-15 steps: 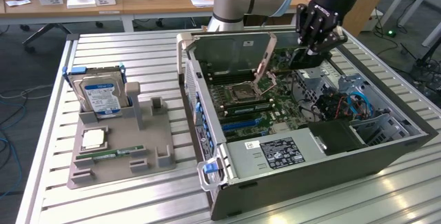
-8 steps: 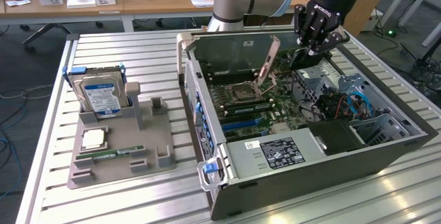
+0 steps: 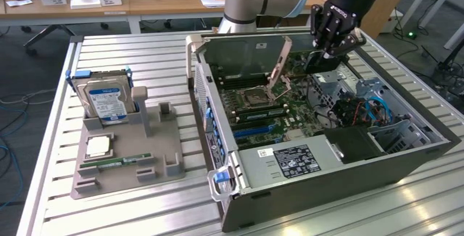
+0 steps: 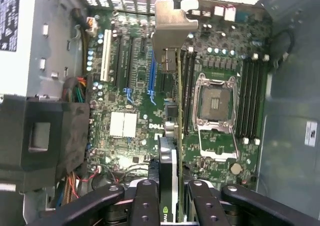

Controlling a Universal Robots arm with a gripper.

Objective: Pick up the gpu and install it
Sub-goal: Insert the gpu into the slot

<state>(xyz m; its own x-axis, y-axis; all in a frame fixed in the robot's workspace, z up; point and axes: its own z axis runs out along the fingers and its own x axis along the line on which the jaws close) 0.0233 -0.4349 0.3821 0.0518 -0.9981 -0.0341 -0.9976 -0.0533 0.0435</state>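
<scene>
Tool clamped on the gpu, the card hanging on edge above the motherboard inside the open computer case, at the exterior view's far right. It looks light, stiff and probably fragile: best gripped across shroud and board, clear of the connector edge.

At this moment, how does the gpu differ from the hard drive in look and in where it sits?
The gpu is clamped in the fingers above the open case's motherboard; the hard drive stands in the grey holder on the table, untouched. The gpu is a green board with black cooler and silver bracket; the hard drive is a silver block with a blue label. Neither lies flat.
</scene>
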